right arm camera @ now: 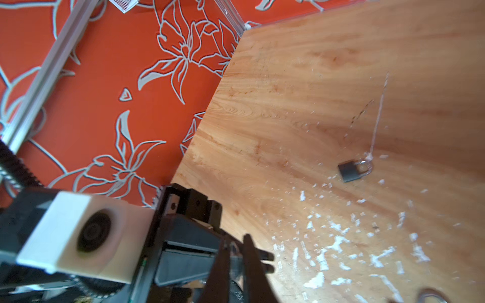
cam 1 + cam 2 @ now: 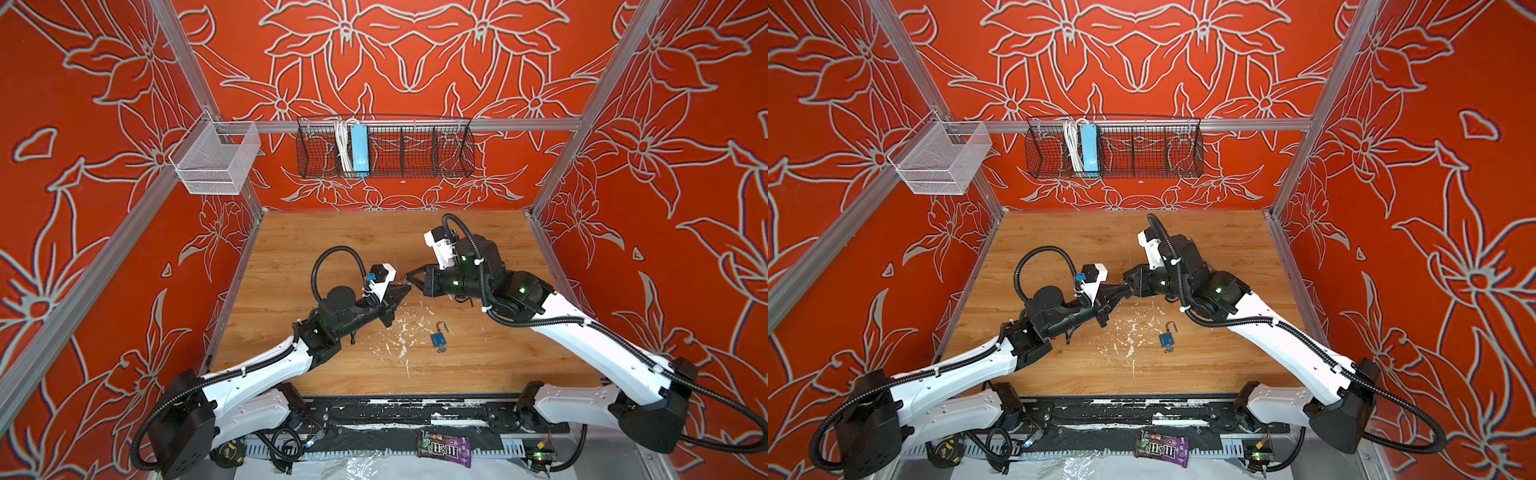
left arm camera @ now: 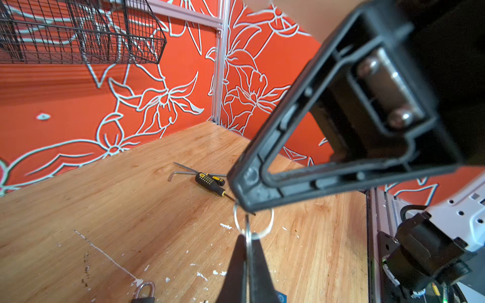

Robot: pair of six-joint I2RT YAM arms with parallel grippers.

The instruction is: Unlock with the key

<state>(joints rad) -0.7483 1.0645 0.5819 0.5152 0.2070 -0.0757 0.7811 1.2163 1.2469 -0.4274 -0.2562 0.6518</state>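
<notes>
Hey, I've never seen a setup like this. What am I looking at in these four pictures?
Two robot arms with pincer grippers work over a wooden table. Two pictures look down from overhead; the other two come from a camera on each wrist. The left gripper is shut on a key with a ring; the right gripper, jaws slightly apart, meets it tip to tip. On the table lie a blue padlock with its shackle open, a dark padlock, a screwdriver and a hex key.

The left gripper (image 3: pixel 248 242) pinches a key (image 3: pixel 247 228) on its ring (image 3: pixel 262 233); beyond, a screwdriver (image 3: pixel 210 182) lies on the table (image 3: pixel 105 223).
</notes>
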